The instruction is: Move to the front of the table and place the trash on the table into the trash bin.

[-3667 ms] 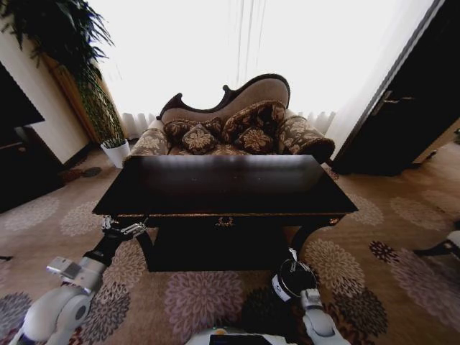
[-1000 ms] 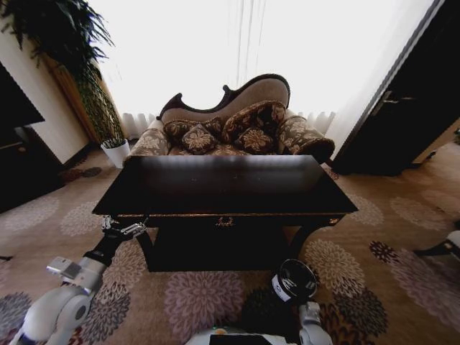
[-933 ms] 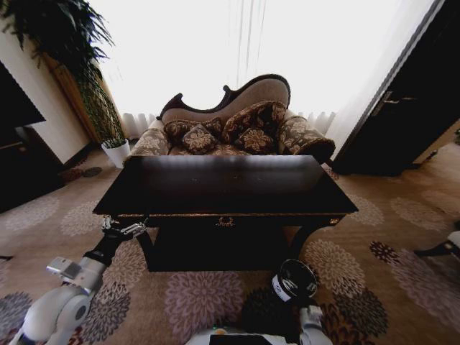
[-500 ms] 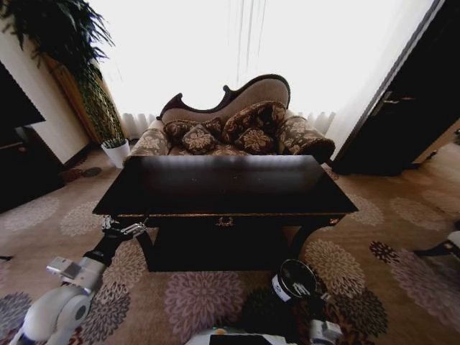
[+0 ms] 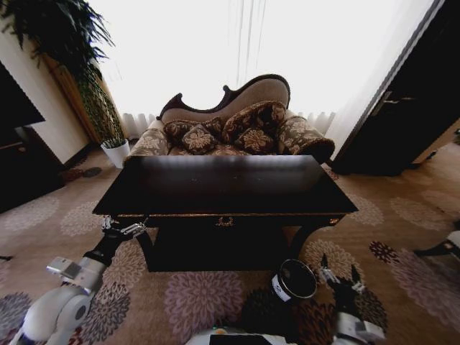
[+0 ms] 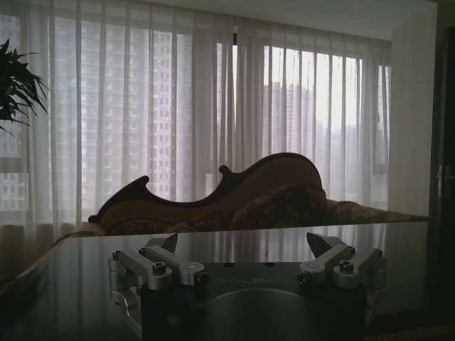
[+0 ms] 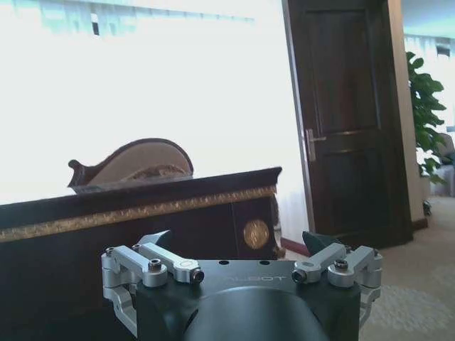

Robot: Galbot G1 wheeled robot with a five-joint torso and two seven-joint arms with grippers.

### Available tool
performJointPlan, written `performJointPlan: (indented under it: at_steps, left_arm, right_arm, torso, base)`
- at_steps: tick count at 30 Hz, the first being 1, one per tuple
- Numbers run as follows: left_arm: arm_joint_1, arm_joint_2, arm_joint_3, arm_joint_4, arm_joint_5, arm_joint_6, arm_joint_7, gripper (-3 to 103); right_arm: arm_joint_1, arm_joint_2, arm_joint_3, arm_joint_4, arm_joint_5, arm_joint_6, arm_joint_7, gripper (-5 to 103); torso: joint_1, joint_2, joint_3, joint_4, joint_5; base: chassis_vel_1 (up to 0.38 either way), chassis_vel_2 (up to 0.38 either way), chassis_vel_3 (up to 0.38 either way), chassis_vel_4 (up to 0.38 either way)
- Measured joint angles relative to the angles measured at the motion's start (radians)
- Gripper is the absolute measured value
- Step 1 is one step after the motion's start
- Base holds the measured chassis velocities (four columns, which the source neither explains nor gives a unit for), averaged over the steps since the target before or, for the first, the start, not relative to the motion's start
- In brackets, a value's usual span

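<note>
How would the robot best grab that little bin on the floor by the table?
Probably by its rim, from above: the trash bin stands upright on the carpet, mouth open upward, so one finger could go inside and one outside. Its round wall looks wide for a side grip. The right claw hangs open beside it.

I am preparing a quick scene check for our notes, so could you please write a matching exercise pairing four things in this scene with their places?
Things:
1. trash bin
2. left gripper
3. right gripper
4. sofa

Places:
A. behind the table, by the window
B. on the carpet before the table's front rail
C. at the table's front left corner
D. at about table-top height, to the right of the bin

Pairs: 1-B, 2-C, 3-D, 4-A
</note>
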State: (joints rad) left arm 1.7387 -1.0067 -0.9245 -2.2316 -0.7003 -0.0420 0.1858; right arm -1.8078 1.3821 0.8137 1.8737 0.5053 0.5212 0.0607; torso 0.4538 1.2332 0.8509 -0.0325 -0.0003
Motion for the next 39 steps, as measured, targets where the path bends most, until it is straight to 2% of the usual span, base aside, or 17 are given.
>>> performJointPlan:
  at_steps: [10, 17, 19, 25, 27, 32, 39]
  left_arm:
    - [0.000, 0.000, 0.000, 0.000, 0.000, 0.000, 0.000, 100]
    - [0.000, 0.000, 0.000, 0.000, 0.000, 0.000, 0.000, 100]
    - [0.000, 0.000, 0.000, 0.000, 0.000, 0.000, 0.000, 100]
    - [0.000, 0.000, 0.000, 0.000, 0.000, 0.000, 0.000, 100]
    - [0.000, 0.000, 0.000, 0.000, 0.000, 0.000, 0.000, 100]
    - [0.000, 0.000, 0.000, 0.000, 0.000, 0.000, 0.000, 100]
    - [0.000, 0.000, 0.000, 0.000, 0.000, 0.000, 0.000, 100]
  right_arm:
    - [0.008, -0.061, 0.014, 0.123, 0.053, -0.037, -0.039, 100]
    - [0.006, -0.107, -0.021, 0.242, 0.059, -0.073, -0.052, 100]
    - [0.008, -0.115, -0.028, 0.246, 0.056, -0.075, -0.052, 100]
    - [0.041, -0.197, -0.072, 0.238, 0.044, -0.096, -0.044, 100]
    - [0.073, -0.262, -0.086, 0.214, 0.044, -0.104, -0.035, 100]
    - [0.113, -0.337, -0.102, 0.187, 0.055, -0.122, -0.023, 100]
    - [0.135, -0.358, -0.108, 0.179, 0.062, -0.131, -0.021, 100]
  torso:
    - [0.000, 0.000, 0.000, 0.0000, 0.0001]
    - [0.000, 0.000, 0.000, 0.0000, -0.0001]
    - [0.000, 0.000, 0.000, 0.0000, -0.0001]
    - [0.000, 0.000, 0.000, 0.0000, 0.0002]
    - [0.000, 0.000, 0.000, 0.0002, 0.0000]
    - [0.000, 0.000, 0.000, 0.0001, 0.0002]
    - [0.000, 0.000, 0.000, 0.0001, 0.0000]
  base:
    - [0.000, 0.000, 0.000, 0.000]
    - [0.000, 0.000, 0.000, 0.000]
    - [0.000, 0.000, 0.000, 0.000]
    - [0.000, 0.000, 0.000, 0.000]
    - [0.000, 0.000, 0.000, 0.000]
    - [0.000, 0.000, 0.000, 0.000]
    - [0.000, 0.000, 0.000, 0.000]
